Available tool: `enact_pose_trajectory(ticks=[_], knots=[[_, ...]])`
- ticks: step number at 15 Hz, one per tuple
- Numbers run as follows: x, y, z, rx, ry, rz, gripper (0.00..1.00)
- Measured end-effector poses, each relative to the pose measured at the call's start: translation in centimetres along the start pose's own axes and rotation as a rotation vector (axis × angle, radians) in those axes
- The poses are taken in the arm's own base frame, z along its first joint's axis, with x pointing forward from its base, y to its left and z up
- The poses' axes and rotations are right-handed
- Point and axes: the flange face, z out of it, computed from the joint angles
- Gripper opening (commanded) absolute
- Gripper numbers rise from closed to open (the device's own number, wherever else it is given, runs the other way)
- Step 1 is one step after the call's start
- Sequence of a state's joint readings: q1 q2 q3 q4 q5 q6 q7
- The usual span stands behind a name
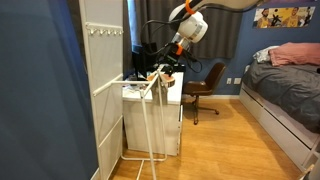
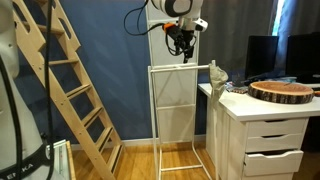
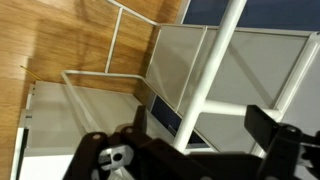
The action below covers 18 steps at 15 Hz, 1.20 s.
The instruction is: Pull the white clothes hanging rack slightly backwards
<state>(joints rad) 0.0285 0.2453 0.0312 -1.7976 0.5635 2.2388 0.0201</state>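
Gripper (image 3: pixel 200 120) jaws stand apart in the wrist view, one finger on each side of a white tube of the white clothes hanging rack (image 3: pixel 215 70), with a gap on both sides; nothing is clamped yet. Largest things around it: the blue wall (image 2: pixel 110 90) behind the rack, the bed (image 1: pixel 285 85) well off to one side, the wooden ladder (image 2: pixel 75 95) leaning near the rack, and the white drawer cabinet (image 2: pixel 265 130) just beside one post. The rack (image 2: pixel 178 105) stands upright on the wood floor (image 1: pixel 225 140), its long axis vertical, its top bar running across just below the gripper (image 2: pixel 184 50), which hangs over it pointing down. So the rack lies straight under and between the jaws, and the single arm, I judge, needs only to move down, close and draw back. Room to move is tight: in an exterior view the rack (image 1: pixel 152 125) sits between a tall white panel (image 1: pixel 100 80) and the cabinet, close to both, so the pull should run straight and gentle, or a foot may catch the cabinet's edge or the light frame may tip
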Motion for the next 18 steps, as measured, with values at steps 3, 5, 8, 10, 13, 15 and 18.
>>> enact_pose_trajectory(ticks=[3,5,8,10,13,15,18], knots=[[1.0,0.0,2.1,0.024,-0.004,0.045,1.0],[1.7,0.3,3.3,0.028,0.004,0.071,1.0],[2.7,0.7,4.5,0.033,0.024,0.106,1.0],[3.3,0.7,5.2,0.04,0.034,0.122,1.0],[4.0,0.7,5.8,0.046,0.043,0.139,0.93],[4.4,0.6,6.2,0.05,0.049,0.151,0.83],[4.8,0.5,6.6,0.054,0.051,0.16,0.77]])
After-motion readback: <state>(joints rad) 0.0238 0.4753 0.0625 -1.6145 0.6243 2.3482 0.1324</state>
